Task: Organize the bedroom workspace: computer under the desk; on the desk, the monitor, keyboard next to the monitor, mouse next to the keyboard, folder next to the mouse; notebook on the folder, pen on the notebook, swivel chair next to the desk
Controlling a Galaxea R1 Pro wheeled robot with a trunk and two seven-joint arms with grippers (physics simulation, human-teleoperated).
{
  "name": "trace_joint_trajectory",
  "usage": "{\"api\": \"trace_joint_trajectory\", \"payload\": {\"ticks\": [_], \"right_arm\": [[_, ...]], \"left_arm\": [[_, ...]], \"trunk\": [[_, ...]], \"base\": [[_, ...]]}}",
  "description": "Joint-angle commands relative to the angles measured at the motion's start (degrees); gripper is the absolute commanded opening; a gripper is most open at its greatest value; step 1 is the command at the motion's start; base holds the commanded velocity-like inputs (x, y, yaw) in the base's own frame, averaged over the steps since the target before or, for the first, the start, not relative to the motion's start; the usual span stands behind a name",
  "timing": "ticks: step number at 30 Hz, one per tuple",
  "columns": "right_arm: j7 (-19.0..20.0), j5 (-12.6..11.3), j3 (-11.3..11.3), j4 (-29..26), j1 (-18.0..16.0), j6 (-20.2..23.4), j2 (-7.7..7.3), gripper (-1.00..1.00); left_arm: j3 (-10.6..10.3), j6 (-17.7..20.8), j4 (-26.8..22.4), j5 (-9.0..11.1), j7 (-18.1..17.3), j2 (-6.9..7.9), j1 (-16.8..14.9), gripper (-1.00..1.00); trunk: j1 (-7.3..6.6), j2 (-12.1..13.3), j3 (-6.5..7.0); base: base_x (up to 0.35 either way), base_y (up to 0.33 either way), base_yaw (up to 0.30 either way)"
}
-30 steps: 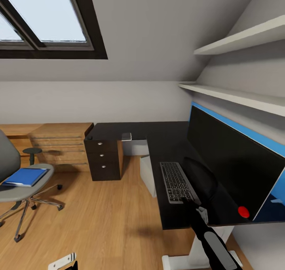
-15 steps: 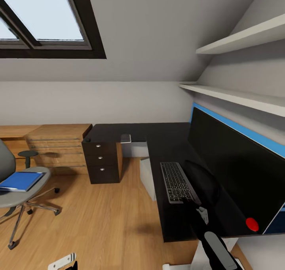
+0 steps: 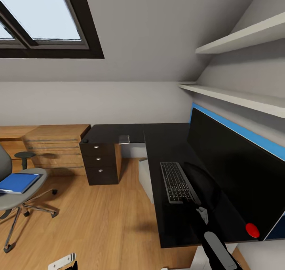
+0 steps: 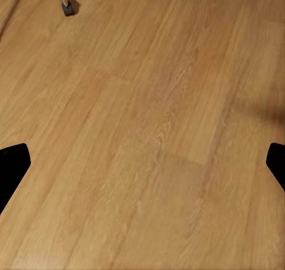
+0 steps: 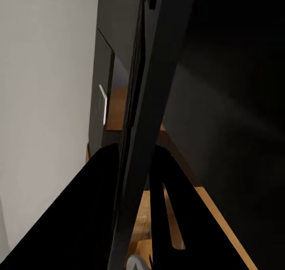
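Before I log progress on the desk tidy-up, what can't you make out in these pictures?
- Right end effector, head view: whether it is open, too small and dark against the desk.
- Chair, head view: cut by the edge.
- Small grey item on the desk's far part: too small to identify.

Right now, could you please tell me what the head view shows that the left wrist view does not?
Head view: the black desk with the monitor on it, the keyboard held in the right claw, the blue folder lying on the chair seat, a skylight and wall shelves. Left wrist view: a close look down at the floor between the left claw's two dark fingertips, spread wide apart with nothing between them. Both: the wooden floor and part of the chair's wheeled base.
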Motion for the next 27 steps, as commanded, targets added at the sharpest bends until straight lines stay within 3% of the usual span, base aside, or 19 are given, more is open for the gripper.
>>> {"api": "trace_joint_trajectory", "payload": {"ticks": [1,27], "right_arm": [[0.19,-0.63,0.11,0.0,-0.03,0.07,-0.04,-1.0],[0.11,-0.69,0.15,0.0,-0.03,0.18,-0.02,-1.0]], "left_arm": [[-0.17,0.19,-0.13,0.35,0.45,0.06,0.0,1.0],[-0.17,0.19,-0.13,0.34,0.42,0.06,0.0,1.0]], "trunk": [[0.01,-0.04,-0.06],[0.01,-0.04,-0.06]], "base": [[0.008,-0.007,0.0],[0.019,-0.024,0.0]]}}
